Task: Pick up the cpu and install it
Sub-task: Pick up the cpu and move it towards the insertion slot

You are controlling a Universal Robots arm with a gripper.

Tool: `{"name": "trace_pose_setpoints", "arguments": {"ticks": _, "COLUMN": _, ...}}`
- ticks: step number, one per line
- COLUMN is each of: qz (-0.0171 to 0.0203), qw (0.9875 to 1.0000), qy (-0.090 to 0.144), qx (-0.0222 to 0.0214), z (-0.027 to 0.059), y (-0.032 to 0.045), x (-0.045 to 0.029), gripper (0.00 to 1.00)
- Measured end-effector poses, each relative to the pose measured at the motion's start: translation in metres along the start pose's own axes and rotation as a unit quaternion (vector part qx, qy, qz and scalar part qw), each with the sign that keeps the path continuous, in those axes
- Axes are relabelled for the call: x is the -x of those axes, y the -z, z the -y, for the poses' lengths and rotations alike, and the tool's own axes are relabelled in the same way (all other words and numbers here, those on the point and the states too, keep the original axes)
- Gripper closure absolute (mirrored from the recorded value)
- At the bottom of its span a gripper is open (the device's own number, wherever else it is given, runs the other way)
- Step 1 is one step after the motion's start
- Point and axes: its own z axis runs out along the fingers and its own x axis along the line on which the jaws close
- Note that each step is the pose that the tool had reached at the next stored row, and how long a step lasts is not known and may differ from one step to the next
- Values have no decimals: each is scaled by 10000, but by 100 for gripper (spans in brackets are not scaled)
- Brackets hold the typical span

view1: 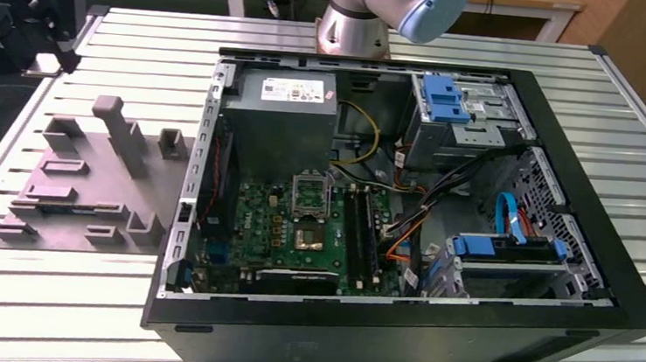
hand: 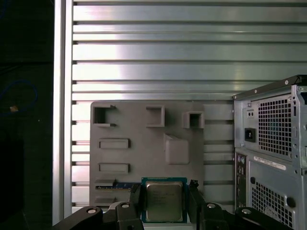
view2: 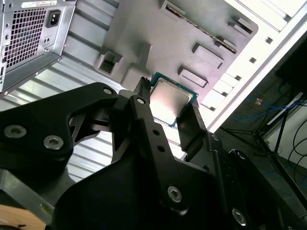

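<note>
The arm (view1: 368,9), silver with a pale blue joint cap, stands at the far edge of the tabletop (view1: 78,300) in the exterior view, about midway along it. In both wrist views the black gripper (hand: 164,188) (view2: 165,96) has its two fingers (hand: 135,203) (view2: 146,117) pressed against opposite edges of the cpu (hand: 163,203), pinching it between the tips.

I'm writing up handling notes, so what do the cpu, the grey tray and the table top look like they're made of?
The cpu: a silvery metal lid, softly reflective, on a thin green rim, probably circuit-board laminate. The grey tray: matte, one even colour, with moulded blocks and pockets, so likely plastic. The table top: ribbed bright metal slats with bands of glare, probably aluminium.
</note>
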Motion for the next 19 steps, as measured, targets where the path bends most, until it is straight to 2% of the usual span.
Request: {"name": "trace_pose_setpoints", "arguments": {"ticks": 19, "qz": 0, "qw": 10000, "qy": 0, "qx": 0, "z": -1, "y": 0, "x": 36, "gripper": 53}}
